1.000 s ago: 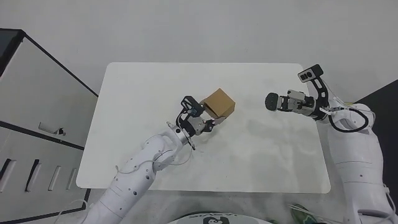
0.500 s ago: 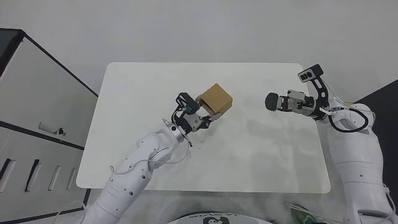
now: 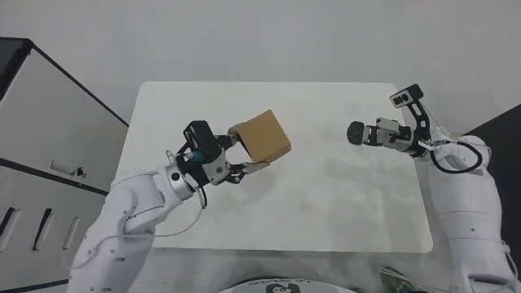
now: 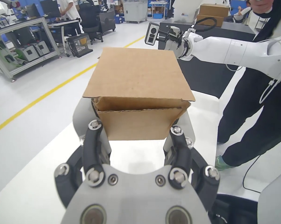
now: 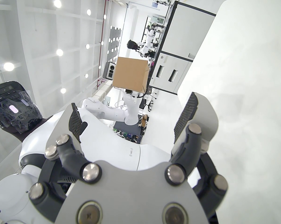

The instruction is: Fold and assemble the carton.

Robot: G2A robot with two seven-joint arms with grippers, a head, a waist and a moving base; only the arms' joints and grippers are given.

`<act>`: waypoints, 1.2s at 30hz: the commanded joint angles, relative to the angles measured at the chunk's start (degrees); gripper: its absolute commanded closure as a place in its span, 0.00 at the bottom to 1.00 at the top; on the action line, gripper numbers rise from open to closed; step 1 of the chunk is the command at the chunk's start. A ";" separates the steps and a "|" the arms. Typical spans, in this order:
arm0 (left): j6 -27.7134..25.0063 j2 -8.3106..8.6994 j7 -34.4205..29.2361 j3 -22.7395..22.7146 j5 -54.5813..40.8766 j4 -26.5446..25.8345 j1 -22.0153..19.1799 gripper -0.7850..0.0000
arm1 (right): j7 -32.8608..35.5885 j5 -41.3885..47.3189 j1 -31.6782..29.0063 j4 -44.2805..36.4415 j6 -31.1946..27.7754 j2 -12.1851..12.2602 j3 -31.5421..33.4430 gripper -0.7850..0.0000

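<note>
The carton (image 3: pixel 262 136) is pinched by the left end effector (image 3: pixel 242 153) and held above the tabletop (image 3: pixel 326 212), left of centre. The right end effector (image 5: pixel 133 99) is held spread near the right edge.

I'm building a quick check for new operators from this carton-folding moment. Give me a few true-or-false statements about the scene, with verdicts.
1. The left pincer is shut on the carton. True.
2. The right pincer grips one of the carton's flaps. False: it is open and empty, well apart from the carton.
3. The carton lies as a flat, unfolded sheet on the table. False: it already has a box shape and is held up off the table by the left pincer.
4. The right pincer is over the table, on the side away from the left arm. True.
</note>
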 commanded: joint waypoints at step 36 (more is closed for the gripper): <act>-8.25 2.25 -10.16 -8.75 -18.90 -9.47 -4.45 1.00 | 0.00 0.00 0.00 0.00 0.00 0.00 0.00 0.00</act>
